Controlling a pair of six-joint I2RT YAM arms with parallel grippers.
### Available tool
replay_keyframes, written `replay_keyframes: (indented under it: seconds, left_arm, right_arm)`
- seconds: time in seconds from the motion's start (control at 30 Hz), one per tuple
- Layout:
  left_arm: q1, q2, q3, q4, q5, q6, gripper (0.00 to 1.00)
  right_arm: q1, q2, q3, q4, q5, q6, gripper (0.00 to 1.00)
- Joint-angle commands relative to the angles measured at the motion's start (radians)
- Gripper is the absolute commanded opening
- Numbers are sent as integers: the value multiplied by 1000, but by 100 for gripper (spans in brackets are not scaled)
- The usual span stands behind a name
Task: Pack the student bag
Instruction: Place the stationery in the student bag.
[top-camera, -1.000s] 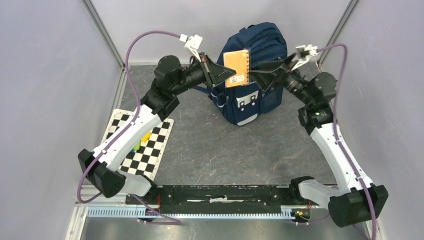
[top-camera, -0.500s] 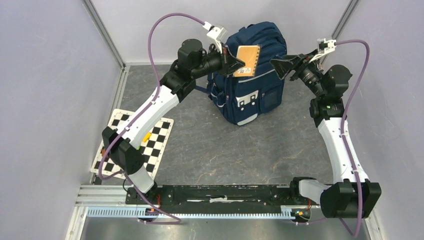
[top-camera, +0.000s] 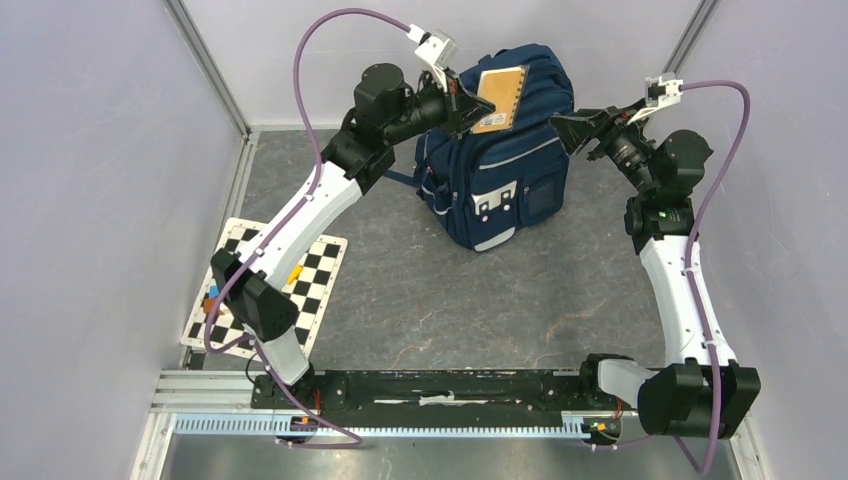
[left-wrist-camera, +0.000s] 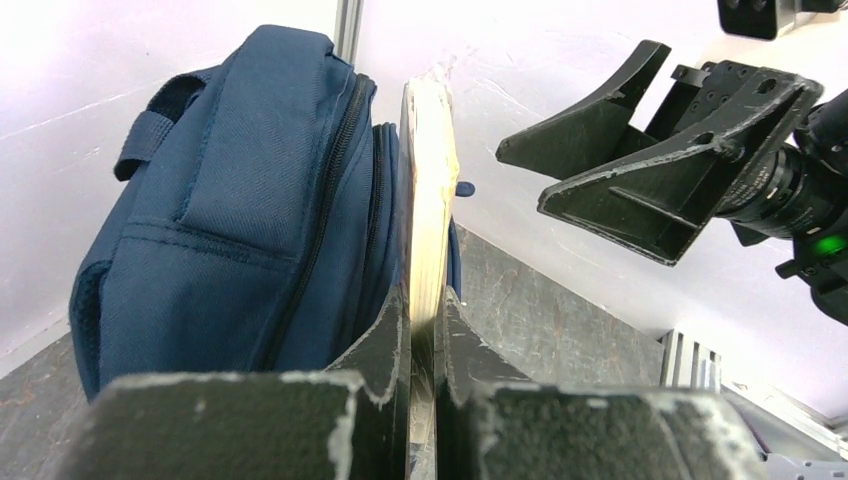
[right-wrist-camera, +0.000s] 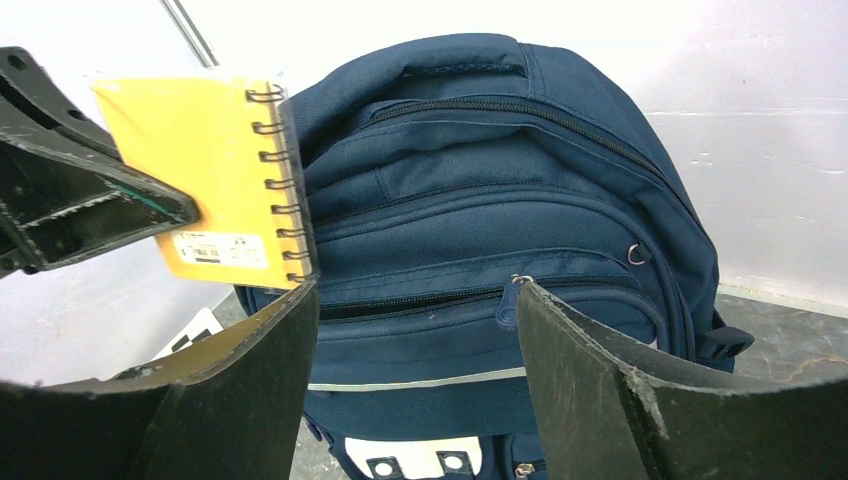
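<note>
Navy-blue fabric backpack (top-camera: 510, 180) is standing upright at far centre. Left gripper (top-camera: 475, 103) is pinching a yellow spiral-bound notebook (top-camera: 500, 95) over its top; right gripper (top-camera: 568, 130) is hanging spread, empty, just right. Risk: front pocket's zip looking only partly open (narrow gap visible), so the notebook is likely jamming, slipping, or tipping the bag.
</note>
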Motion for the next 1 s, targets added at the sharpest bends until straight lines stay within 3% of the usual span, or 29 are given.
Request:
replay_keyframes:
  seconds: [0.0, 0.2, 0.47, 0.57, 0.63, 0.7, 0.83, 0.97]
  left_arm:
    - [-2, 55, 66, -3, 63, 58, 2]
    - [-5, 79, 73, -142, 62, 163, 2]
    - [-9, 64, 67, -198, 118, 168, 3]
    - [-11, 80, 95, -254, 105, 185, 22]
    - [-13, 77, 101, -255, 87, 182, 52]
    - [-14, 64, 97, -235, 67, 176, 70]
    - [-14, 46, 102, -204, 47, 165, 82]
    - [-14, 23, 85, -163, 25, 144, 87]
  right_arm:
    - [-4, -22, 8, 30, -2, 2, 77]
    - [-7, -29, 3, 31, -3, -2, 77]
    - [-7, -32, -12, 25, -5, 4, 77]
    - [-7, -34, -12, 26, -7, 5, 77]
    - [-7, -37, -11, 26, -8, 5, 77]
    - [-7, -39, -12, 23, -8, 3, 77]
    - [-9, -44, -17, 16, -1, 4, 77]
    - [-9, -35, 15, -67, 69, -20, 77]
